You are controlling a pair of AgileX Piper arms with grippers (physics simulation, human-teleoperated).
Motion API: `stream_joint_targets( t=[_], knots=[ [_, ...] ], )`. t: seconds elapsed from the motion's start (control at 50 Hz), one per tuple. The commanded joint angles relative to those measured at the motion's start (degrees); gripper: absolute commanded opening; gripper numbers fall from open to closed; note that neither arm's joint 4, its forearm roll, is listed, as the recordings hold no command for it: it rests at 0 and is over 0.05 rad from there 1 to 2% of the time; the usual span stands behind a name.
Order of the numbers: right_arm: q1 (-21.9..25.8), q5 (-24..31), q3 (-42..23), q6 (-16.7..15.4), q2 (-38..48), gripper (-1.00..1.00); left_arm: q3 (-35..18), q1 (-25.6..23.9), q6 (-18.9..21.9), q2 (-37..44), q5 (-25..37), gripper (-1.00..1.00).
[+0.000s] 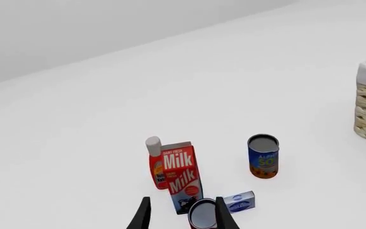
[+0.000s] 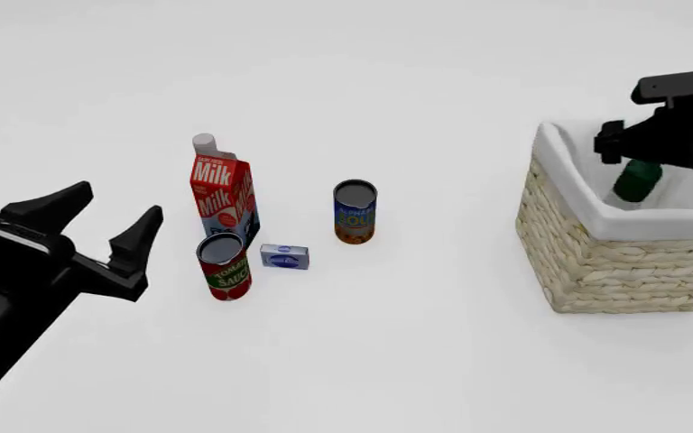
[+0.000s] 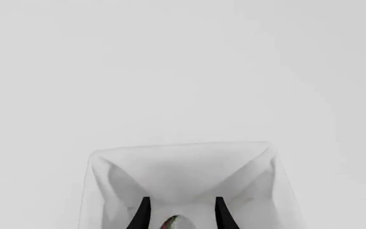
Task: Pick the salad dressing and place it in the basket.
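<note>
Over the basket (image 2: pixel 617 244), at about three o'clock in the front view, the right gripper (image 2: pixel 631 155) hangs above the white liner with the salad dressing (image 2: pixel 637 179) just under it; only the dark green body shows. In the right wrist view the two fingers stand wide open with a rounded bit of the bottle (image 3: pixel 170 222) below them, so the jaws seem to have let go of it, though contact itself is hard to make out. The bottle already sits inside the rim, in the liner's hollow.

To finish the release well, keep the fingers open and clear of the near wall, and lift straight up so the cap is not dragged.

At nine o'clock the left gripper (image 2: pixel 115 230) waits wide open and holds nothing, near the milk carton (image 2: pixel 221 194) and the red can (image 2: pixel 224 263), apart from both.
</note>
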Motion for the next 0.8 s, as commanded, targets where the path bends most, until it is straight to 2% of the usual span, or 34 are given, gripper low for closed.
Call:
stream_joint_targets(
  t=[0.02, 0.46, 0.56, 0.6, 0.64, 0.8],
  knots=[
    [-1.0, -1.2, -0.4, 0.6, -0.3, 1.00, -0.4, 0.4, -1.1, 1.6, 0.9, 1.00],
    [-1.3, -0.3, -0.8, 0.6, -2.1, 1.00, -0.7, 0.3, -1.0, 2.1, 0.6, 1.00],
    [-0.3, -0.6, 0.0, 1.0, -5.8, 1.00, -0.8, 0.3, -1.1, 2.3, 0.6, 1.00],
    [0.2, -0.3, 0.2, 0.3, -6.8, 1.00, -0.8, 0.3, -1.1, 2.2, 0.6, 1.00],
    [1.5, -0.5, 1.1, 1.5, -9.2, 1.00, -0.8, 0.2, -1.1, 2.4, 0.6, 1.00],
    [4.8, -0.6, 5.2, 1.4, -17.1, 1.00, -0.8, 0.1, -1.1, 2.6, 0.5, 1.00]
  ],
)
